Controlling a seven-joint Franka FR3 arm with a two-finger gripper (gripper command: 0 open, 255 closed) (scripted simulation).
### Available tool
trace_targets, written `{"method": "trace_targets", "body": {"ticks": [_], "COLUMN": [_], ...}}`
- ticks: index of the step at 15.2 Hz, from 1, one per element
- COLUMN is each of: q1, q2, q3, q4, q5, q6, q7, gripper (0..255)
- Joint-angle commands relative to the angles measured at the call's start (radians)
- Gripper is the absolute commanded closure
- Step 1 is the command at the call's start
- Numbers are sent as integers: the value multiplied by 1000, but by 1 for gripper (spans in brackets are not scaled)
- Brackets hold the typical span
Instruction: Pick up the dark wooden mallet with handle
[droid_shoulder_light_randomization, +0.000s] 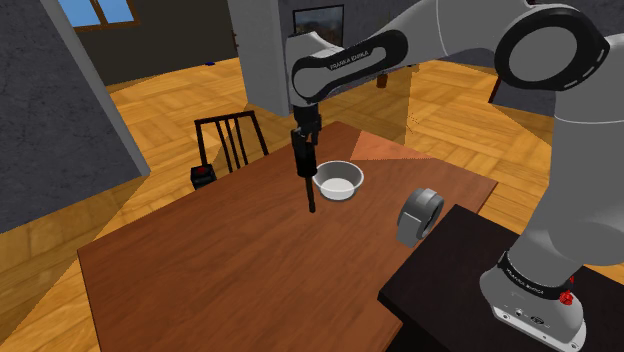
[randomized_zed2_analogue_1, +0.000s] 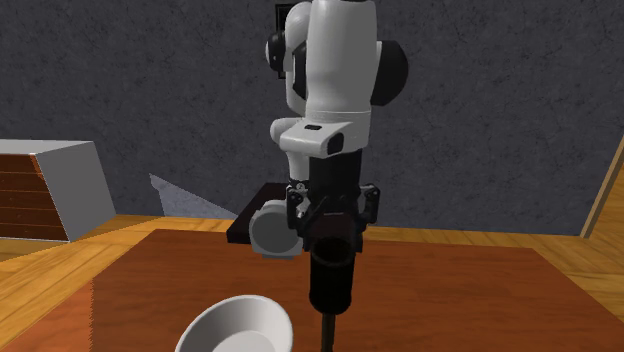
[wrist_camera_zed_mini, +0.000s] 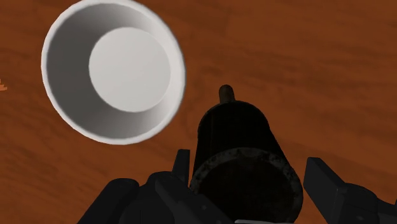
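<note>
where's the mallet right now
Shoulder view: the mallet hangs handle-down from the jaws, just left of the white bowl, over the brown table.

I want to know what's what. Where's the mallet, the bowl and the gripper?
mallet (wrist_camera_zed_mini: 236, 137), wrist view, on its dark head.
bowl (droid_shoulder_light_randomization: 338, 192), shoulder view, on its white outer wall.
gripper (randomized_zed2_analogue_1: 332, 238), second exterior view, between its fingertips, clasping the mallet.

The white arm (droid_shoulder_light_randomization: 470, 40) stretches forward with its wrist turned straight down; the end effector (droid_shoulder_light_randomization: 305, 135) hangs vertical, fingers (wrist_camera_zed_mini: 324, 181) clasping the mallet (droid_shoulder_light_randomization: 304, 160) head.
</note>
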Motion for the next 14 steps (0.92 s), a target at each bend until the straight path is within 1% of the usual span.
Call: {"method": "trace_targets", "body": {"ticks": [1, 12, 14], "q1": [1, 2, 2], "q2": [-6, -27, -27], "q3": [1, 2, 2], "q4": [19, 138, 140], "q5": [1, 5, 5], "q6": [-25, -164, -166], "q7": [0, -5, -5], "gripper": [255, 255, 255]}}
